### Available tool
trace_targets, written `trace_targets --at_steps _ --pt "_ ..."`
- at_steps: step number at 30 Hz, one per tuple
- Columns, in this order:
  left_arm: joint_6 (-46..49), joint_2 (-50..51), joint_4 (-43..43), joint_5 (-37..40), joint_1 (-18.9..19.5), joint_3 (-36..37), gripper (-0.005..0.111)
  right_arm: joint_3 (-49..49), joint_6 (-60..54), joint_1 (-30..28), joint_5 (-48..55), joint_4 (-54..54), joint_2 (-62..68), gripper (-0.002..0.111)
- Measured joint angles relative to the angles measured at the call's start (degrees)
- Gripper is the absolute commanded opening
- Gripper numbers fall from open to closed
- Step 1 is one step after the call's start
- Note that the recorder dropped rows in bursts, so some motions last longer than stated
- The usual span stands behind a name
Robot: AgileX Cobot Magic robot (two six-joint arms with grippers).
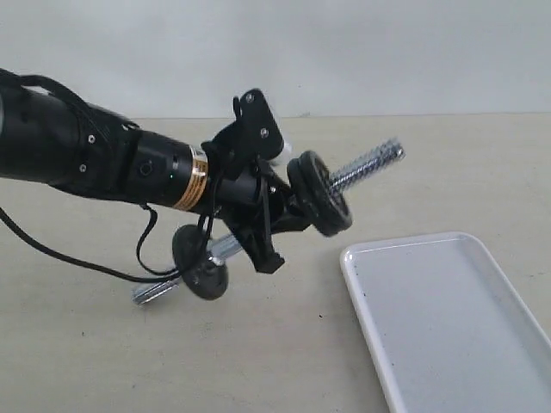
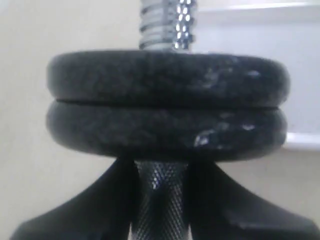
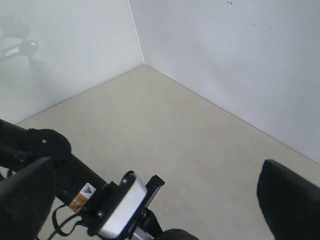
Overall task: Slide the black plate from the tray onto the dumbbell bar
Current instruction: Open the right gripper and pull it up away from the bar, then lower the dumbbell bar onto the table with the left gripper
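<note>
The flat round black cast-iron plate (image 2: 167, 75) is threaded on the short chrome dumbbell bar (image 1: 366, 168), not on the tray. Its rim is matte and rough, with a few pale scuffs. It lies face to face against a second black disc (image 2: 167, 131) of the same width, and only a thin seam shows between them. The coarse threaded end of the bar sticks out beyond the plate.

In the exterior view the bar slants from a low end at 8 o'clock to a high end at 2 o'clock. The stacked pair sits on the upper half, and a smaller black disc (image 1: 200, 262) sits on the lower half.

The left gripper (image 2: 160, 185) pinches the knurled middle of the bar just behind the pair, one black finger on each side. The glossy white rectangular tray (image 1: 448, 327) rests on the beige worktop (image 1: 258, 361) at about 4 o'clock from the plate, apart from it.

The right gripper (image 3: 156, 170) is spread wide and grips nothing. It looks down on the left arm from above.
</note>
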Motion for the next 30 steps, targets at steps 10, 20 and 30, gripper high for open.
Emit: trace_targets --at_steps 10,20,30 --pt "-1.4 2.44 -2.08 6.84 1.29 1.01 0.004 0.0 0.55 0.0 2.27 -0.22 0.0 0.104" --pt "-0.53 4.2 -4.31 6.73 1.09 0.68 0.004 0.0 4.1 0.0 2.71 -1.45 0.0 0.104" --pt "7.2 6.52 -20.72 6.8 1.09 0.68 0.004 0.0 5.8 0.0 2.85 -2.55 0.0 0.104"
